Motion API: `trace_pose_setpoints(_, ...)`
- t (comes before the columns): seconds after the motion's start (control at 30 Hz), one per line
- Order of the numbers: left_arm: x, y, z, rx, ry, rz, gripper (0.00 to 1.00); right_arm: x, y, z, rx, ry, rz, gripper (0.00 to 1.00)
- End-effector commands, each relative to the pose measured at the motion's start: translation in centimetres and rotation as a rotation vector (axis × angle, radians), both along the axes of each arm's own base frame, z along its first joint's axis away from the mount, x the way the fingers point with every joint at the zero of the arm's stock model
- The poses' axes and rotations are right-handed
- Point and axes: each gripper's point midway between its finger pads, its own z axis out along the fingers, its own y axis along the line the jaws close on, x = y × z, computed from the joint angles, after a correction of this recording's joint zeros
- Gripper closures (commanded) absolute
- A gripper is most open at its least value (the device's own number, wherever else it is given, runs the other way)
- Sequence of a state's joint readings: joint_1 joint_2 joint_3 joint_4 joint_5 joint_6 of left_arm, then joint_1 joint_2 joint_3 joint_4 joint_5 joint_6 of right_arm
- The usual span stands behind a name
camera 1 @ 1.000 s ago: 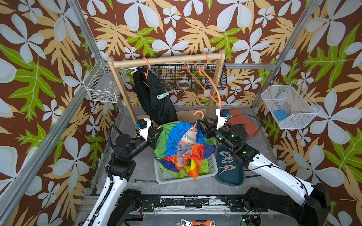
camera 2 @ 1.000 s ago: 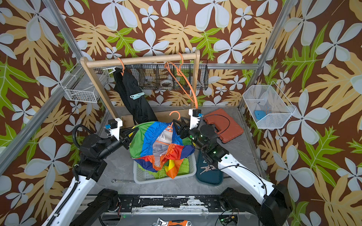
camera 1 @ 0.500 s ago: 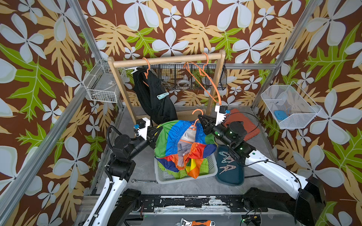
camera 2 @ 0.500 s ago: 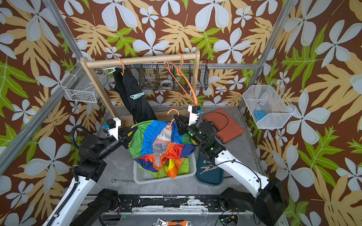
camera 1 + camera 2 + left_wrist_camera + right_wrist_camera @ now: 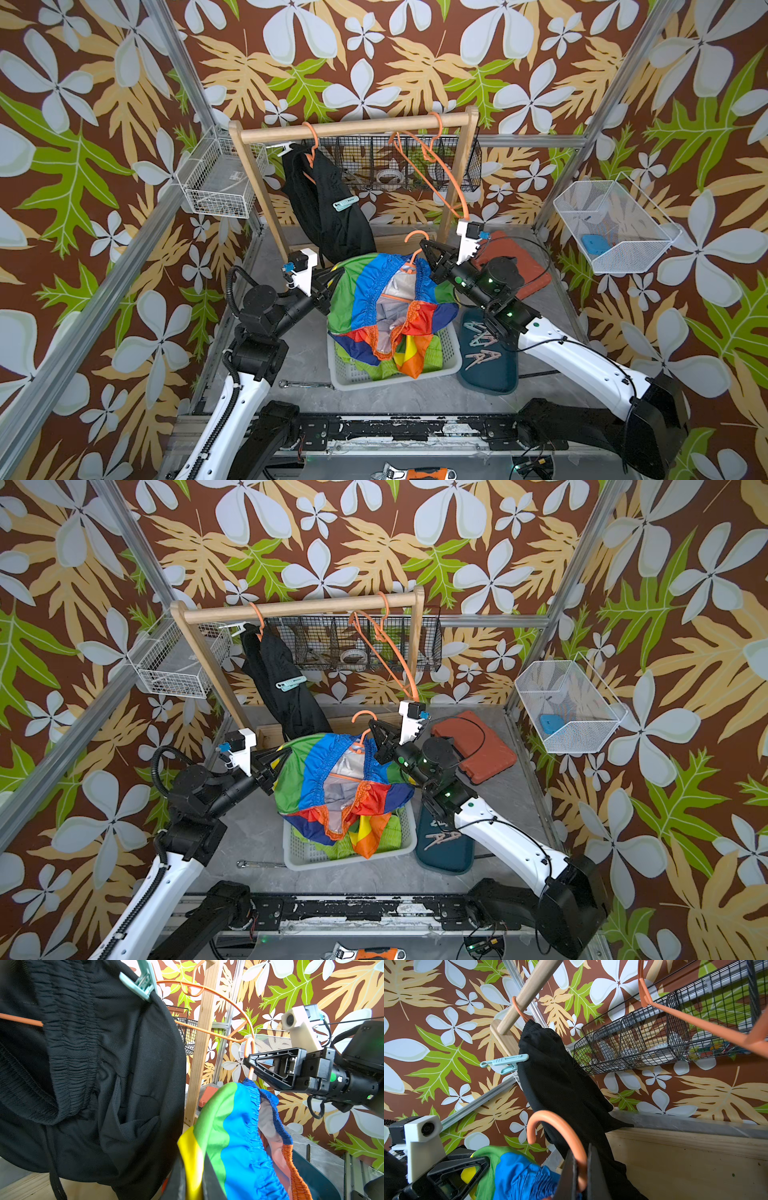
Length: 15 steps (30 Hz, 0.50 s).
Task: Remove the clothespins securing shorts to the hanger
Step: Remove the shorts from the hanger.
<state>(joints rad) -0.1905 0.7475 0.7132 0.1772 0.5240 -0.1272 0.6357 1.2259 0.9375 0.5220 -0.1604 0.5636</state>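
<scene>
**Held pair.** My right gripper (image 5: 580, 1169) is pressed together on the neck of the orange hanger (image 5: 556, 1124), just below its hook. This keeps the colour-blocked shorts (image 5: 386, 299) hanging above the white basket (image 5: 455, 361) rather than slumped into it. My left gripper (image 5: 194, 1180) pinches the yellow edge of the same shorts on the opposite side. I judge that this second grip keeps the cloth spread across the hanger, so that any pin on the waistband would show and the garment could be drawn off. I see no pin on this pair in any view, though folds may hide one.

**Basket.** It stands in the middle of the surface (image 5: 299, 357), toward the front edge. The lime green shorts (image 5: 432, 353) lie in it under the hanging hem.

**Tray.** The dark teal tray (image 5: 490, 376) lies just beside the basket's right side, near the right arm. The loose clothespins (image 5: 478, 357) rest on it.

**Rail.** The wooden rail (image 5: 353, 129) runs along the back edge of the surface. The black shorts (image 5: 328, 208) hang at its left end with a mint clothespin (image 5: 345, 203) clipped on them, so I judge this pair not yet unpinned. Bare hangers (image 5: 440, 178) hang at the right end.
</scene>
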Motion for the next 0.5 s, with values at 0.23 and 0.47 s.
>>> trace_pose_setpoints(0.23,-0.9,-0.6,1.3,-0.015,-0.059,-0.05,1.0,-1.2,1.4,1.4,0.003,-0.06,0.094,0.98)
trace_pose_setpoints(0.47,-1.2,-0.5,1.7,-0.021,-0.076,-0.046,1.0,-0.7,1.9,0.4,0.012,-0.03,0.106,0.89)
